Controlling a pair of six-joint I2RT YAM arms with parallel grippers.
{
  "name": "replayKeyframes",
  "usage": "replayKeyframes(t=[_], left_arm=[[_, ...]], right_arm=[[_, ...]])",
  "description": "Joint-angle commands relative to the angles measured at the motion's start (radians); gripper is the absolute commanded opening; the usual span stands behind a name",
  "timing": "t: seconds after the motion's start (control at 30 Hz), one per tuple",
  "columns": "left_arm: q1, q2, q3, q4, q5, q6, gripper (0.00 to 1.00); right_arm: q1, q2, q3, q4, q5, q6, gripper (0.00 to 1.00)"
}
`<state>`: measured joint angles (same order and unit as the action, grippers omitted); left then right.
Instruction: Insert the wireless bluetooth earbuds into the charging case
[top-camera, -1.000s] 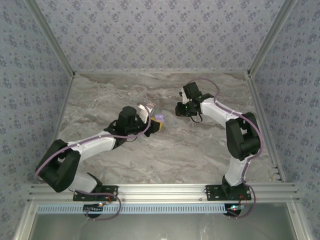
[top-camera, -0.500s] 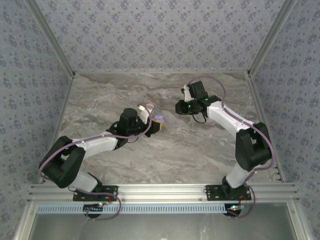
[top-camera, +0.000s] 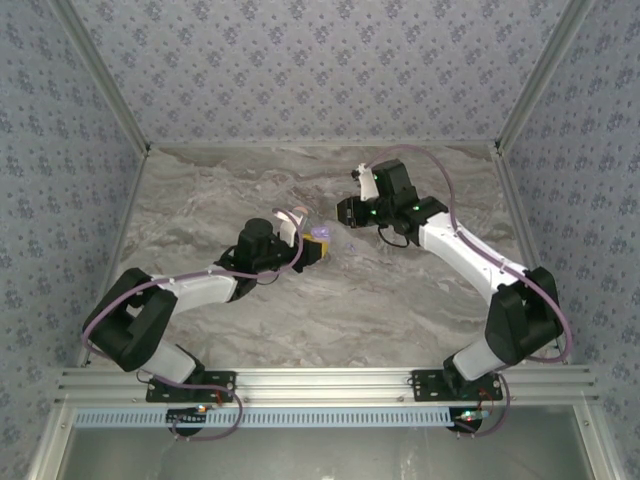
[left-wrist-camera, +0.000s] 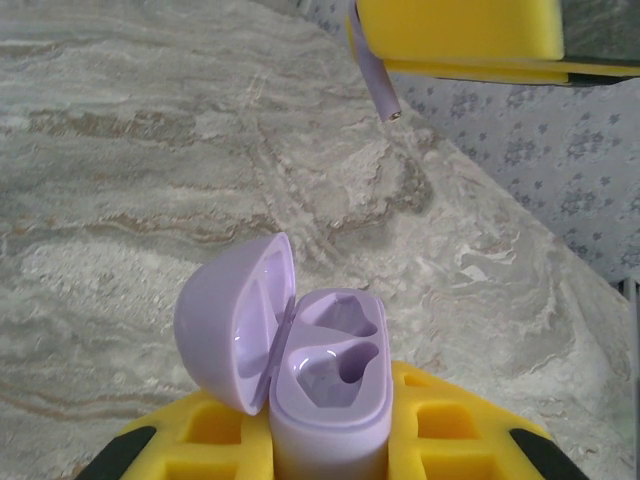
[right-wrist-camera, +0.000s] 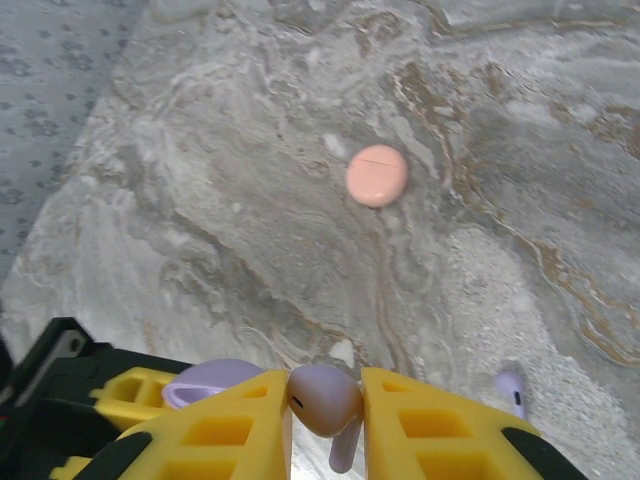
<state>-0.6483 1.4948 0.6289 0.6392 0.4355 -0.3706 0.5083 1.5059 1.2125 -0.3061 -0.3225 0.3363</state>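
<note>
I clamped the open charging case (left-wrist-camera: 330, 385) upright in my left gripper (left-wrist-camera: 330, 455) so my right gripper (right-wrist-camera: 327, 420), pinching a purple earbud (right-wrist-camera: 322, 398) stem-down at its twelve o'clock, could lower it in

One earbud (right-wrist-camera: 322, 400) hangs right of the case (left-wrist-camera: 330, 390), another earbud (right-wrist-camera: 510, 385) on the table (right-wrist-camera: 250, 150)

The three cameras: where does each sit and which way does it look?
Top external: above and behind, looking down at the table; both arms show.
Left wrist: by the left gripper, facing the open purple case it grips.
Right wrist: by the right gripper, looking down past its pinched earbud.
Shared: both wrist views show case and earbud.
</note>
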Motion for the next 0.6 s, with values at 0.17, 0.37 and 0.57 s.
replayKeyframes(t=[0.17,0.37,0.57], left_arm=[[-0.006,-0.006,-0.001,0.157,0.066,-0.053,0.10],[-0.008,-0.015,0.025,0.161,0.076,-0.079,0.10],[-0.011,-0.019,0.048,0.149,0.067,-0.107,0.10]], right_arm=[[0.034,-0.065,0.035,0.028,-0.033,-0.006,0.25],[0.044,-0.080,0.027,0.039,-0.041,-0.009,0.25],[0.051,-0.085,0.032,0.043,-0.046,-0.009,0.25]])
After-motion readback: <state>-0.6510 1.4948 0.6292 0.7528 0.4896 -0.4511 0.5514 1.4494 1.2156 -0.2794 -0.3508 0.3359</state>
